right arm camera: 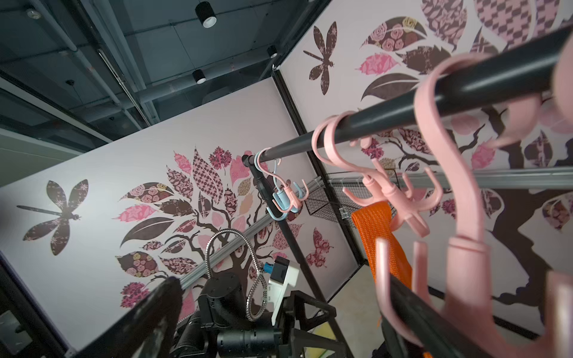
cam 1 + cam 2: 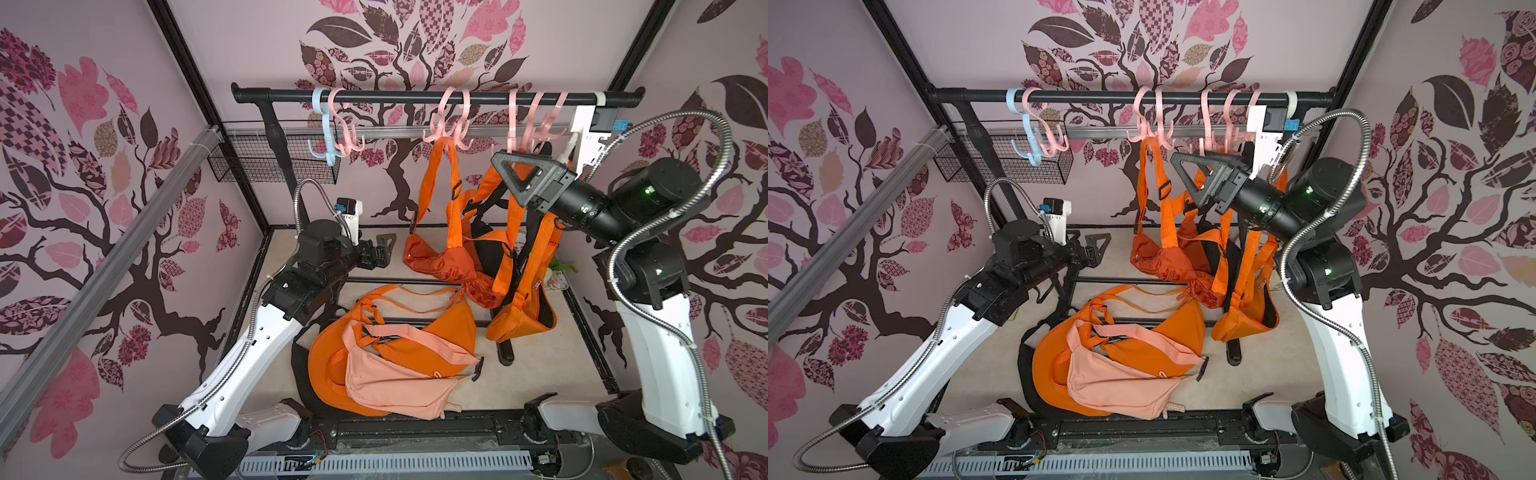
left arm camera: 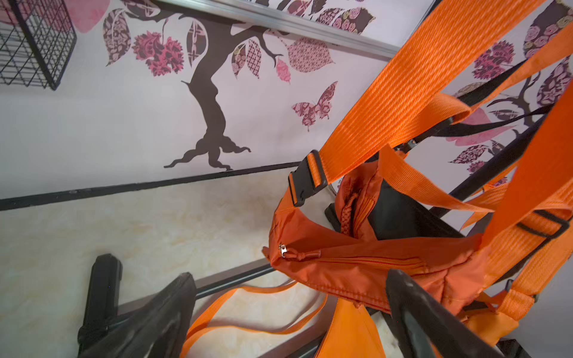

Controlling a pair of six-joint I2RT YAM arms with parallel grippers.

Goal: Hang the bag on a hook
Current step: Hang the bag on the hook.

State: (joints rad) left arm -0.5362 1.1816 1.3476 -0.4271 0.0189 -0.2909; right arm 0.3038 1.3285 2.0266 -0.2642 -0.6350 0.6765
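Two orange bags hang by their straps from pink hooks (image 2: 446, 135) on the black rail (image 2: 395, 96): a dark orange bag (image 2: 436, 259) and a brighter one (image 2: 519, 322). On the floor lie another orange bag (image 2: 436, 328) and a peach bag (image 2: 399, 374) on top of it. My left gripper (image 2: 388, 247) is open, low, just left of the dark orange bag (image 3: 372, 260), holding nothing. My right gripper (image 2: 505, 164) is open up at the right-hand pink hooks (image 1: 459, 217); one hook rests against a finger (image 1: 406, 307), nothing is gripped.
A blue hook (image 2: 328, 139) and a pink hook (image 2: 349, 133) hang without bags at the rail's left end. A black wire basket (image 2: 257, 162) is fixed to the back left wall. The rack's black foot (image 2: 505, 353) and crossbars lie on the floor.
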